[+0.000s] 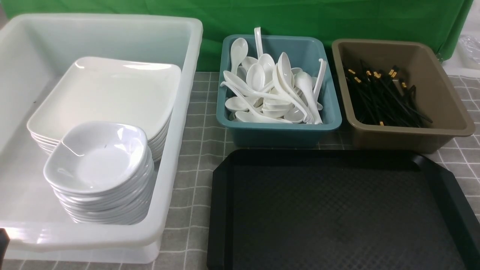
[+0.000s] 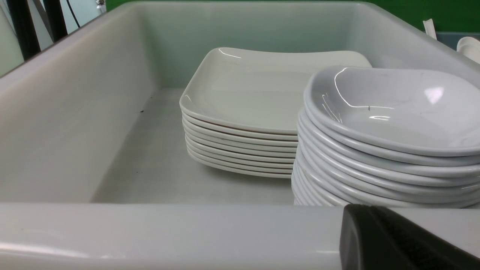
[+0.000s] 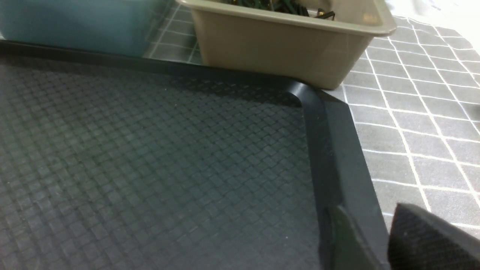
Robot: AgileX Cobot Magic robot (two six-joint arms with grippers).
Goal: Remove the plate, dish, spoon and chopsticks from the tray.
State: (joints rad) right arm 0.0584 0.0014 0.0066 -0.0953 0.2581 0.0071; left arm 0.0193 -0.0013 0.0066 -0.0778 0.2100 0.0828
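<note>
The big black plastic tray sat on the tabletop. Only a dark bit of each hand showed, but the left was closed and the right partly open.

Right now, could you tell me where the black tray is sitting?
In the front view the tray lies bare at the near right, just in front of the teal bin and brown bin.

The tray runs off the front view's lower edge; both hands seem barely visible.
</note>
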